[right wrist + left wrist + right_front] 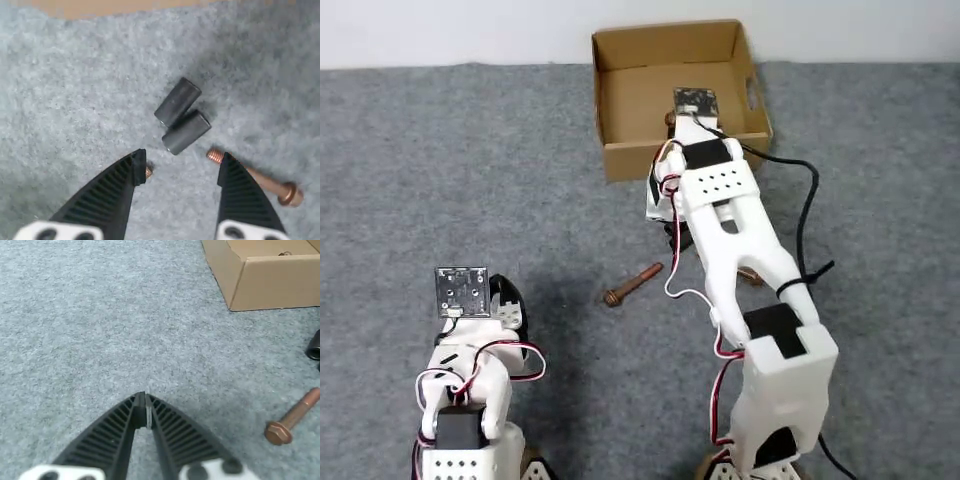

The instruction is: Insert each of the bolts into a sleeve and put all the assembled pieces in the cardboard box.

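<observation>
Hovering right gripper (181, 159): jaws gaping apart above two sleeves (186, 132)
left gripper (145, 402): pinching together, open carpet (100, 315) around
bolt (632, 283): lying loose, center
cardboard box (620, 160): sitting 12 o'clock

Lighting is bright, diffuse and even across the grey worktop (410, 160). Shadows sit close beneath objects, which indicates an overhead source. In the high view, a soft, broad shadow lies on the worktop beside the left arm (485, 395), and a darker one lies under the right arm (740, 230). The near wall of the cardboard box (620, 160) shades part of its floor. In the right wrist view, the sleeves (180, 102) carry a dull sheen, with a dimmer patch of worktop beyond them. The bolt (295, 415) shows faint highlights.
</observation>
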Controlling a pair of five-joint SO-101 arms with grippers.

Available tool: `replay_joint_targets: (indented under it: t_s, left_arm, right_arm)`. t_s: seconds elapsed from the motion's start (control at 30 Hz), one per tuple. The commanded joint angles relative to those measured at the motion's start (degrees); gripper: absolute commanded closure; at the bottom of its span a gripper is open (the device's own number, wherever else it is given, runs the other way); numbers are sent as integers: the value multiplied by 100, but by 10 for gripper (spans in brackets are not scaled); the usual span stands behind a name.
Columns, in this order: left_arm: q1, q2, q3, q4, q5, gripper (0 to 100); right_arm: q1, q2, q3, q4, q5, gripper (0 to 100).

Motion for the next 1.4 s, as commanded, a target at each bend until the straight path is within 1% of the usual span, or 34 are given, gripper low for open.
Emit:
replay_joint_targets:
  t_s: [0.0, 0.1, 0.2, 0.47, 0.67, 0.87, 1.07, 1.17, 1.3, 1.37]
  left_arm:
    - [-26, -18, -48, -158, -70, 995]
    - [-26, -18, -48, -158, -70, 995]
    - [-26, -18, -48, -158, -70, 995]
    - [-26, -9, -48, -149, -70, 995]
    - [-26, -9, -48, -141, -70, 995]
    - [-26, -9, -48, -141, -70, 995]
    - [-26, -9, -48, -141, -70, 995]
    - [-26, -9, -48, -141, -70, 995]
    - [-26, -9, -48, -141, -70, 995]
    - [-26, -9, -48, -149, -70, 995]
  right_arm:
    - [-57, 75, -369, 338, -484, 778]
    - [-57, 259, -378, 462, -888, 778]
    - [-48, 400, -378, 374, -1073, 778]
    - [-22, 716, -387, -303, -1081, 779]
    - [22, 1015, -387, -356, -1081, 779]
    - [426, 1244, -387, -593, -1064, 779]
    - [769, 1367, -387, -549, -1055, 779]
    - [708, 1349, -387, -541, -1055, 779]
    - [418, 1323, -387, -532, -1055, 779]
    - [259, 1323, -387, -532, -1055, 798]
